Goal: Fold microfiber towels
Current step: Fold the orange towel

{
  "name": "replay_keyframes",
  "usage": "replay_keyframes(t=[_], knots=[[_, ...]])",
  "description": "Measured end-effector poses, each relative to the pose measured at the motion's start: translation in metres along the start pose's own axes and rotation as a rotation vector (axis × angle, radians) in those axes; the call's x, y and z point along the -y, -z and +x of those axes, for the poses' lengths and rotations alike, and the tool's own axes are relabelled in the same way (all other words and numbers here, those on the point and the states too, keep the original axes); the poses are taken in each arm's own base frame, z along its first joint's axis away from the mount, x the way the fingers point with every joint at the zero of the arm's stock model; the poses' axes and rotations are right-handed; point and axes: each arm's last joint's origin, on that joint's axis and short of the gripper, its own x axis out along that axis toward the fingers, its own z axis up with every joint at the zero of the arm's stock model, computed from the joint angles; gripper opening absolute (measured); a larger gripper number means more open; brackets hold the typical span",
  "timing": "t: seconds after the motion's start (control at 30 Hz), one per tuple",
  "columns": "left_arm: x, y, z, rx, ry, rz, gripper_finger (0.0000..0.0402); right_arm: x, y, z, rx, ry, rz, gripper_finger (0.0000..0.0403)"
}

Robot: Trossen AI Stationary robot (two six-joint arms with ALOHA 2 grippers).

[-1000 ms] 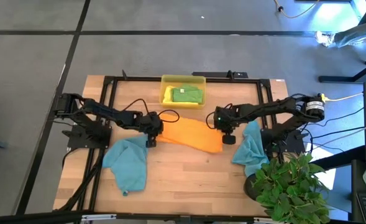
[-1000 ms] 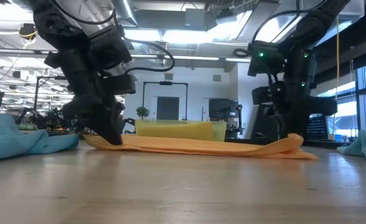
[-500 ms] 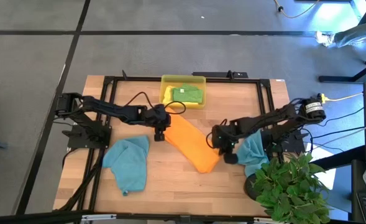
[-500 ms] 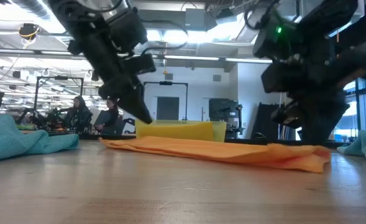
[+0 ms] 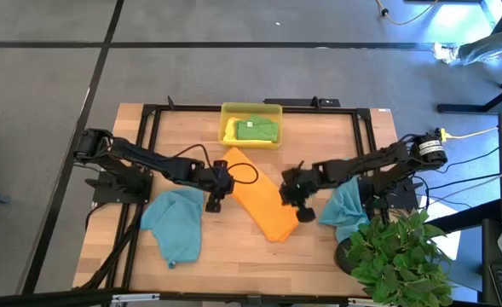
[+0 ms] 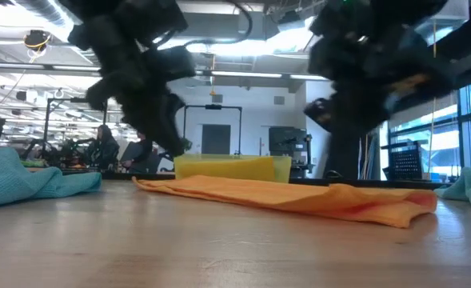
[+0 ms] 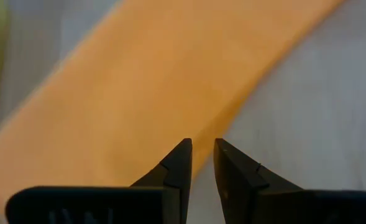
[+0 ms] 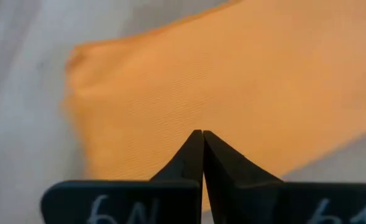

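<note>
Flat on the middle of the wooden bench lies the orange towel, folded into a long strip that runs slantwise from far-left to near-right. Its surface is smooth, with a rounded, slightly puffed fold at the near-right end; from bench level it shows as a low, thin layer with that end a little thicker. The left claw hangs just beside the strip's left edge, its fingers parted by a narrow gap with nothing between them. The right claw is over the strip's right side, pressed fully closed and holding nothing. A green towel sits in the yellow tray at the far edge. One teal-blue towel lies crumpled near-left, another is bunched at the right, next to a potted plant.
</note>
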Motion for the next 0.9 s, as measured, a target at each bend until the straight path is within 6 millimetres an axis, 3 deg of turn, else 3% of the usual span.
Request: replay_keyframes(t=[0.17,0.33,0.57,0.9], knots=[[-0.004,0.015,0.002,-0.104,-0.060,-0.083,0.0044,0.017,0.008,-0.001,-0.074,0.026,0.020,0.0004],[-0.015,0.034,0.008,-0.155,-0.085,-0.138,0.0015,0.019,0.021,0.001,-0.176,0.022,0.074,0.0003],[-0.033,0.047,0.012,-0.192,-0.122,-0.201,0.0007,0.001,0.038,0.019,-0.281,-0.044,0.124,0.0002],[-0.052,0.048,0.024,-0.162,-0.151,-0.130,0.0005,-0.023,0.030,0.033,-0.262,-0.059,0.131,0.0002]])
